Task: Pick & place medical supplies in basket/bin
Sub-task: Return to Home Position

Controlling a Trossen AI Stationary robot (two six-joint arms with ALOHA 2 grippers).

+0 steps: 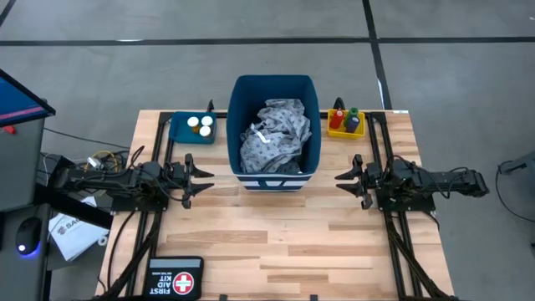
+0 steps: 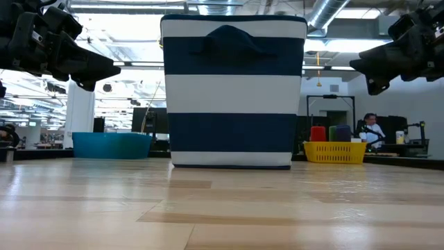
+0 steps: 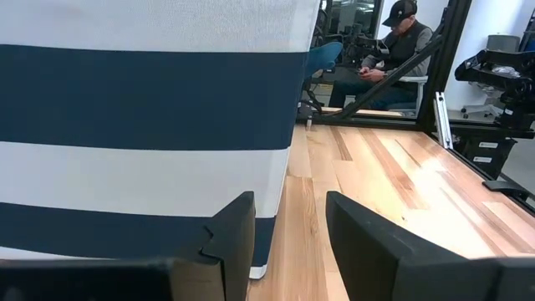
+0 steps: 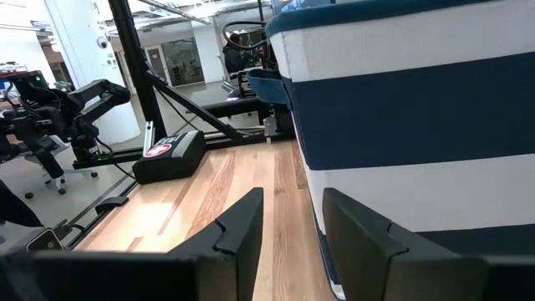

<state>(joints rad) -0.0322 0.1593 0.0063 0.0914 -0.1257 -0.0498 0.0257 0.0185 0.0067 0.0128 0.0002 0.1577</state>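
Note:
The grey patterned gown [image 1: 274, 134] lies crumpled inside the tall blue-and-white striped bin [image 1: 276, 177] at the table's far middle. The teal tray [image 1: 181, 127] left of the bin holds small white and orange bottles [image 1: 200, 125]. The yellow tray [image 1: 344, 130] right of it holds red and green cylinders and a dark blue roll [image 1: 344, 119]. My left gripper [image 1: 203, 181] hovers open just left of the bin's near corner. My right gripper [image 1: 341, 181] hovers open just right of it. Both hold nothing.
The black FIRST AID KIT pouch [image 1: 174, 278] lies at the table's near edge, left of centre. Bare wood fills the near half of the table [image 1: 284, 242]. A seated person [image 3: 393, 50] shows in the room beyond. Papers and cables sit off the table's left side.

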